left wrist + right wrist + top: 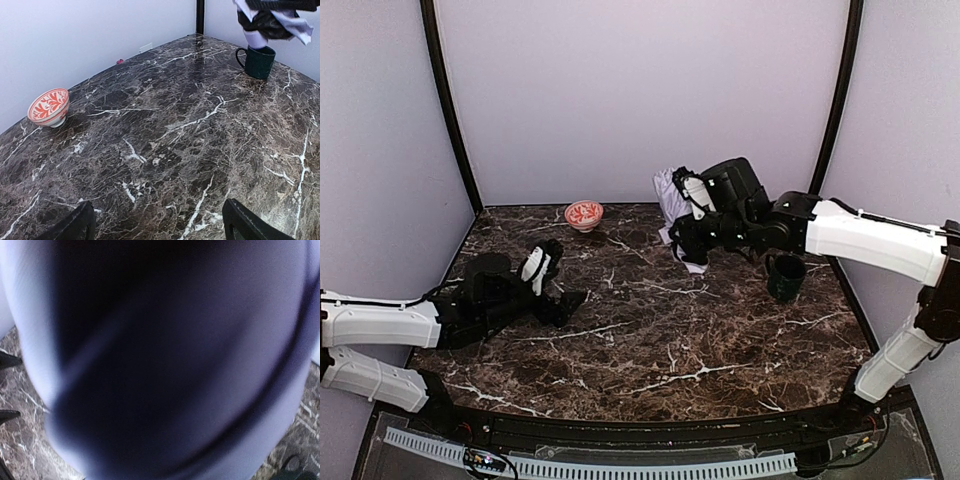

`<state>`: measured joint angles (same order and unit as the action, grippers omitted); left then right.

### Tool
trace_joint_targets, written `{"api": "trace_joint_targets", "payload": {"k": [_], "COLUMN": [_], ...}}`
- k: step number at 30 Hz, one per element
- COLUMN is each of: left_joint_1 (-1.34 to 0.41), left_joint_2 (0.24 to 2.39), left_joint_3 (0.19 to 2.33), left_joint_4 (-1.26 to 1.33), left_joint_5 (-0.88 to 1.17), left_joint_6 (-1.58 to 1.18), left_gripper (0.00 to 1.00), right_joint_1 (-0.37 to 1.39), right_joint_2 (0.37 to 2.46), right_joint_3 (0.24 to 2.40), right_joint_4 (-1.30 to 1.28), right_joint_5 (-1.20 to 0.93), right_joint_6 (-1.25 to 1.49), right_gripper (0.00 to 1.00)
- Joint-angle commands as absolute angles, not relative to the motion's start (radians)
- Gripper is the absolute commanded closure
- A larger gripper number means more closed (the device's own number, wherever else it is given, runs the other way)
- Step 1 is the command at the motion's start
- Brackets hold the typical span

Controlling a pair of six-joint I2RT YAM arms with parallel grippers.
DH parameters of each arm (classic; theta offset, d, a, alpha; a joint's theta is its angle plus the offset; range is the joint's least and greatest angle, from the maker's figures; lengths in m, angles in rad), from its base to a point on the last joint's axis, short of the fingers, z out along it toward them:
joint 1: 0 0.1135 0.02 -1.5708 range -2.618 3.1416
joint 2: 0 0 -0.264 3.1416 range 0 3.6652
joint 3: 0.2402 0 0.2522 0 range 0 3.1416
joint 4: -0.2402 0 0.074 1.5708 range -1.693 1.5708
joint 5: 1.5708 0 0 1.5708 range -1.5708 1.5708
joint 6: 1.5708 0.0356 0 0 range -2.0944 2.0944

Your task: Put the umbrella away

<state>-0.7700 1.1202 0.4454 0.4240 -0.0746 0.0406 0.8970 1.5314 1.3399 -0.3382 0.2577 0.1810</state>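
My right gripper (pixel 686 238) holds the umbrella (pixel 671 190) up off the table at the back, just left of the dark green mug. Its pale lavender folds bunch above and below the jaws, and a flap (pixel 693 264) hangs down. In the left wrist view the umbrella (pixel 272 20) hangs over the mug. In the right wrist view the umbrella's fabric (pixel 160 360) fills nearly the whole frame and hides the fingers. My left gripper (pixel 565 272) lies low over the left of the table, open and with nothing in it (pixel 160 227), far from the umbrella.
A dark green mug (pixel 785 277) (pixel 257 61) stands at the right, under the right forearm. A red patterned bowl (pixel 584 214) (pixel 49 106) sits at the back near the wall. The dark marble table (pixel 660 330) is walled on three sides.
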Motion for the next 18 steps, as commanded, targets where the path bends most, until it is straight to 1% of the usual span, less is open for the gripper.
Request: {"api": "trace_joint_targets", "payload": {"k": [1,6,10,15,17,18], "left_joint_1": [-0.804,-0.820,-0.829,-0.834,-0.836,-0.837], "left_joint_2": [1.151,1.186,1.204,1.202,1.196,1.194], "left_joint_3": [0.506,0.528,0.530,0.534,0.533,0.532], "left_joint_4": [0.410,0.394,0.391,0.367,0.361,0.360], "left_joint_5": [-0.033,-0.026,-0.021,-0.012,-0.017,-0.020], "left_joint_6": [0.052,0.063,0.061,0.073,0.080,0.083], "left_gripper": [0.10,0.10,0.10,0.10,0.10,0.10], "right_joint_1": [0.905,0.905,0.901,0.895,0.893,0.890], "right_joint_2": [1.577,1.662,1.729,1.835,1.871,1.886], "right_joint_3": [1.375,1.324,1.297,1.296,1.298,1.299], "right_joint_4": [-0.586,-0.663,-0.670,-0.686,-0.687,-0.687], "right_joint_5": [0.227,0.155,0.069,-0.044,-0.066,-0.074], "right_joint_6": [0.336,0.382,0.382,0.352,0.341,0.338], "right_gripper": [0.91,0.89,0.86,0.77,0.71,0.64]}}
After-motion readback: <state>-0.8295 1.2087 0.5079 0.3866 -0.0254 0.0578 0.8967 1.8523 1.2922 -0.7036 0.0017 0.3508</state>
